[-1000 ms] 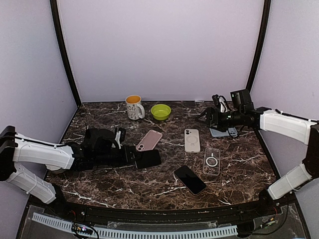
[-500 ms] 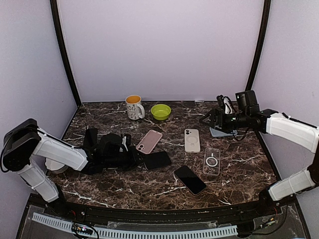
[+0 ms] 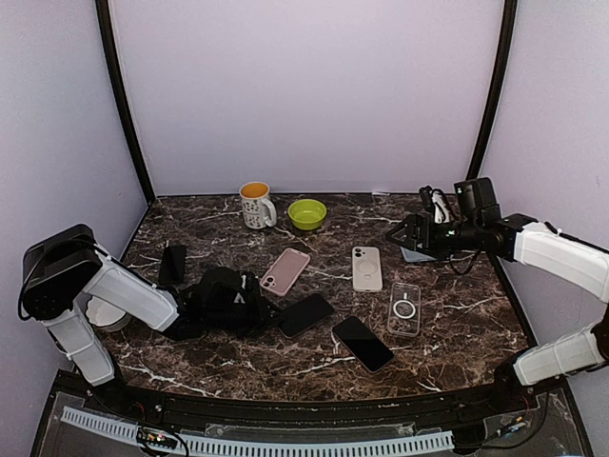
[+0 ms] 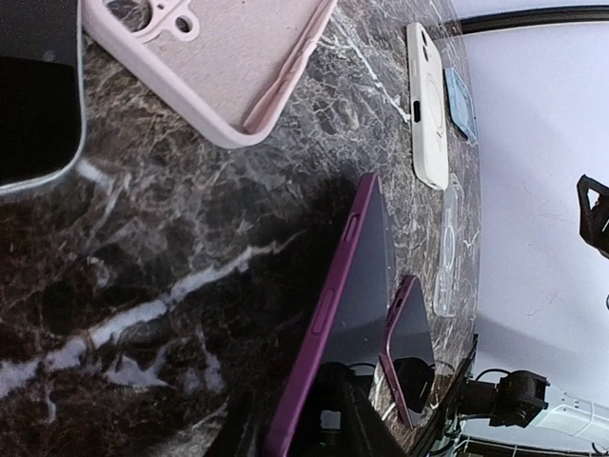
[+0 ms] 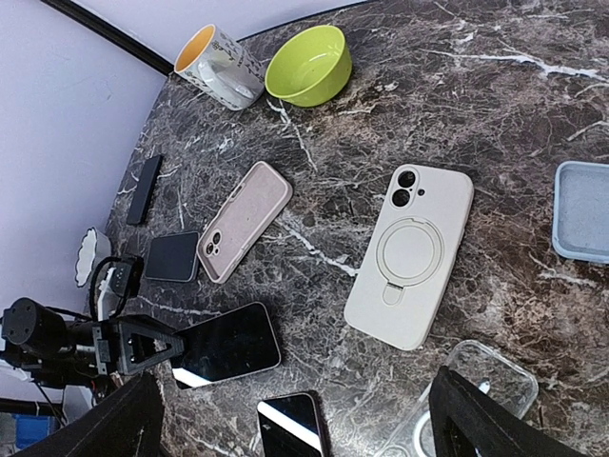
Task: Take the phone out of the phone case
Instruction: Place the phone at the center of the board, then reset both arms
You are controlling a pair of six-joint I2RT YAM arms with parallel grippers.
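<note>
Black-screened second phone [image 3: 362,343] flat nearest the bases | dark phone [image 3: 304,314] flat on marble table [image 3: 190,357], one end at left gripper [image 3: 265,307], whose jaw state cannot be told | clear case [image 3: 404,308] to its right | pink case [image 3: 284,268], cream case [image 3: 366,268] beyond | right gripper [image 3: 398,232] jaws wide apart, far right

No word, brand, number or label can be read in any of these views. The white mug [image 3: 255,205] has small dark marks on its side, too small to make out as letters. The clear phone case [image 3: 404,308] on the table [image 3: 438,333] shows only a printed ring with a short bar above it. The phone [image 4: 369,286] with the purple frame shows a dark screen with nothing legible on it.
</note>
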